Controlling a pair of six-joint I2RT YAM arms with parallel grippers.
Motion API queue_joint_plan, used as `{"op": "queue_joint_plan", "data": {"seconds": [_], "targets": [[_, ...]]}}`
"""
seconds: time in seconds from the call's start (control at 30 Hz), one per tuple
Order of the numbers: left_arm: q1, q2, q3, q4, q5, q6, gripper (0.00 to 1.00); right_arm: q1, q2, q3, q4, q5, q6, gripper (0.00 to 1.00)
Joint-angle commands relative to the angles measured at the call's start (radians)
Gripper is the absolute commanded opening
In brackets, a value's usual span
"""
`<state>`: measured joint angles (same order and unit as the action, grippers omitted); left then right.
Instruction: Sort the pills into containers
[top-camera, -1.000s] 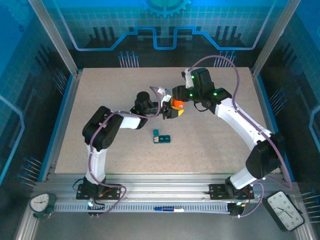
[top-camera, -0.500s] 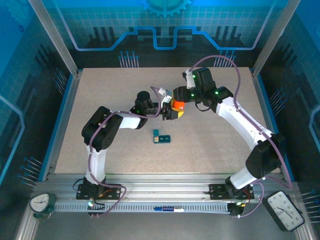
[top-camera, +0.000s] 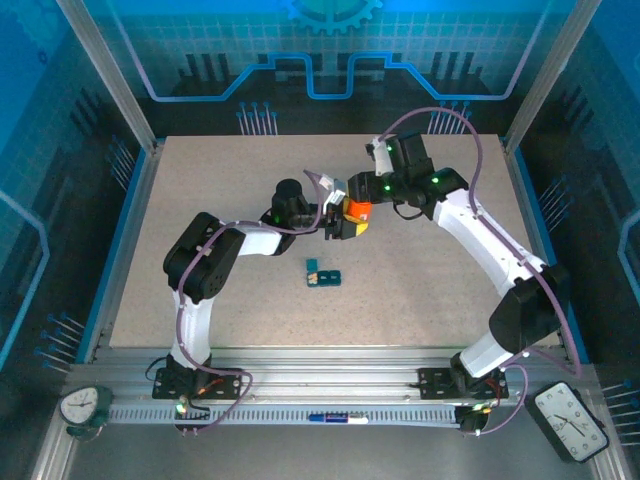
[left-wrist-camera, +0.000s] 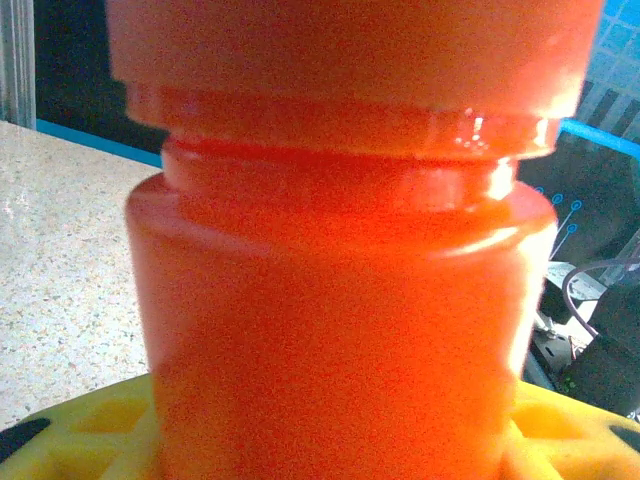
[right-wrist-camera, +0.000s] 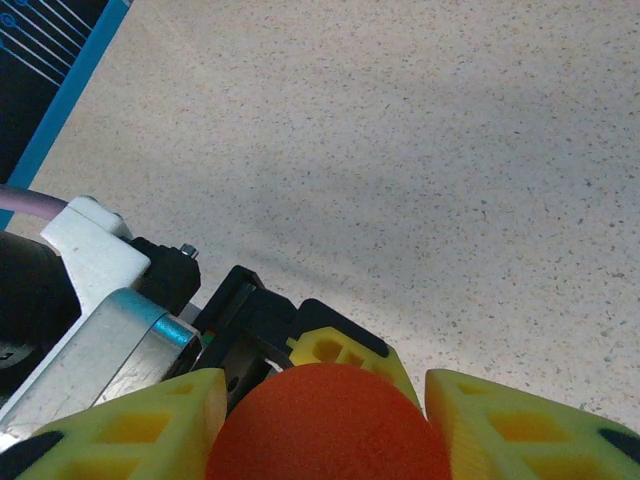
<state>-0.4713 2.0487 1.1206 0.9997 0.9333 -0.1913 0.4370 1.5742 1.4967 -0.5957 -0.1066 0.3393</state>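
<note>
My left gripper (left-wrist-camera: 330, 445) is clenched on the orange bottle (left-wrist-camera: 340, 280), with its yellow fingers (left-wrist-camera: 90, 430) pressed against the lower body. It holds the bottle upright near the middle of the table (top-camera: 200, 190). My right gripper (right-wrist-camera: 322, 400) sits over the bottle's cap (right-wrist-camera: 325, 440), one yellow finger on each side. I cannot tell whether they pinch the cap or stand just clear of it. The teal strip of containers (top-camera: 323, 275) lies flat on the table, nearer to me than the bottle and apart from both grippers.
</note>
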Motion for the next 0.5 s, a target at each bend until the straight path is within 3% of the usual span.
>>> {"op": "queue_joint_plan", "data": {"seconds": [0.0,0.17,0.47], "targets": [[0.048,-0.065,0.053,0.078,-0.054,-0.019,0.00,-0.015,0.029,0.013,-0.201,-0.025,-0.008,0.52],[0.047,-0.065,0.053,0.089,-0.063,-0.021,0.00,-0.018,0.027,0.002,-0.187,-0.042,0.006,0.52],[0.048,-0.056,0.067,0.085,-0.062,-0.020,0.00,-0.032,0.012,-0.012,-0.167,-0.057,0.031,0.67]]}}
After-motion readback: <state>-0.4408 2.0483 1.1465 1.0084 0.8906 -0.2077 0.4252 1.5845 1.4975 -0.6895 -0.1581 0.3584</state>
